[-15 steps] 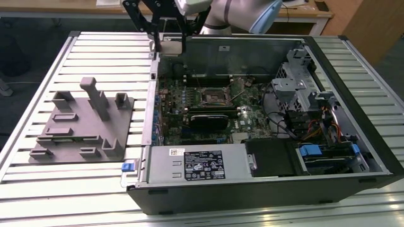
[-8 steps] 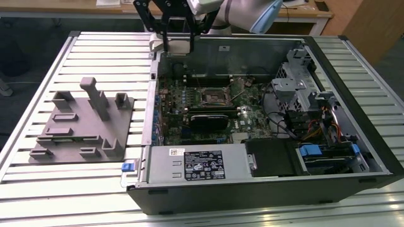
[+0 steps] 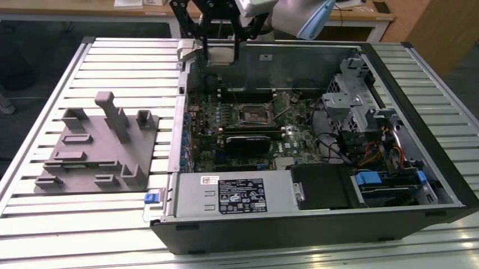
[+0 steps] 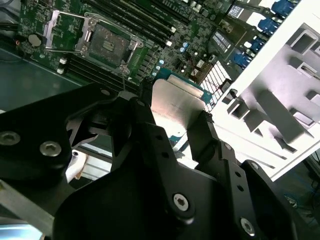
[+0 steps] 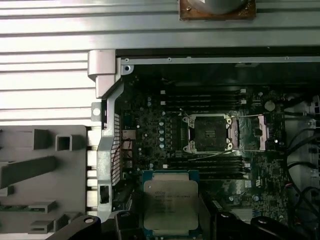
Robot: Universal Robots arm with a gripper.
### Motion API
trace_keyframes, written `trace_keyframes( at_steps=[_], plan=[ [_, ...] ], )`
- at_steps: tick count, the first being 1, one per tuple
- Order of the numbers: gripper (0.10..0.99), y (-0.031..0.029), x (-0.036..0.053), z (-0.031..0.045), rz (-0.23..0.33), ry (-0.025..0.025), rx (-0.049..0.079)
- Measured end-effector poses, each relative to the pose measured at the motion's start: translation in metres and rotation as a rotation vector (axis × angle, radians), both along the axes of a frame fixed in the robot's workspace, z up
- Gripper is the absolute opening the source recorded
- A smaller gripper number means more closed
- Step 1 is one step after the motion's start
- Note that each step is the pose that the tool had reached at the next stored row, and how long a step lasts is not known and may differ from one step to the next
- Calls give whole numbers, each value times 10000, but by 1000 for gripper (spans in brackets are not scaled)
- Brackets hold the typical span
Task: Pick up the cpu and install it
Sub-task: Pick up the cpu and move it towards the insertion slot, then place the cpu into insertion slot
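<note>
Second wrist view gives the best look: the gripper (image 4: 175, 111) has its black fingers (image 4: 212, 142) closed in on the cpu (image 4: 177, 100), pinching it by two opposite edges, so they're only as far apart as the chip is wide. The cpu has a pale silvery metal top with a thin blue-green rim poking out around it. In the first wrist view the chip (image 5: 170, 202) sits flat between the fingers, with some print on its top, and it's clearly apart from the socket (image 5: 209, 132) on the motherboard (image 5: 150, 130). From the exterior view it's held up in the air over the far edge of the open computer case (image 3: 314, 230), with the grey holder block (image 3: 97, 145) off on the slatted table (image 3: 45, 84).
</note>
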State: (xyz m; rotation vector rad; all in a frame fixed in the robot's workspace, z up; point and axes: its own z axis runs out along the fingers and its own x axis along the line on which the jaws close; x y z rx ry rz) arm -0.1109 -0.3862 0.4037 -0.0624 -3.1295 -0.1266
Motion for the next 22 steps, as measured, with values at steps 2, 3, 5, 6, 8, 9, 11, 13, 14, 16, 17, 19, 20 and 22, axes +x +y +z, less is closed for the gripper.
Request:
trace_keyframes(
  at_steps=[2,3,5,6,8,9,11,13,14,16,17,19,20,22],
  plan=[
    [529,14,70,-3,0,0,0],
    [529,21,110,-5,2,0,-1],
    [529,33,182,-9,0,0,0],
    [529,38,218,-11,0,0,0],
    [529,47,286,-14,1,0,0],
    [529,50,312,-15,1,1,0],
    [529,56,366,-18,0,0,2],
    [529,68,424,-20,2,1,1],
    [529,75,456,-22,0,0,2],
    [529,85,509,-25,0,0,3],
    [529,88,532,-26,1,-1,3],
    [529,96,589,-27,2,0,2],
    [529,99,614,-28,0,1,3],
    [529,99,638,-28,1,0,2]
  ],
)
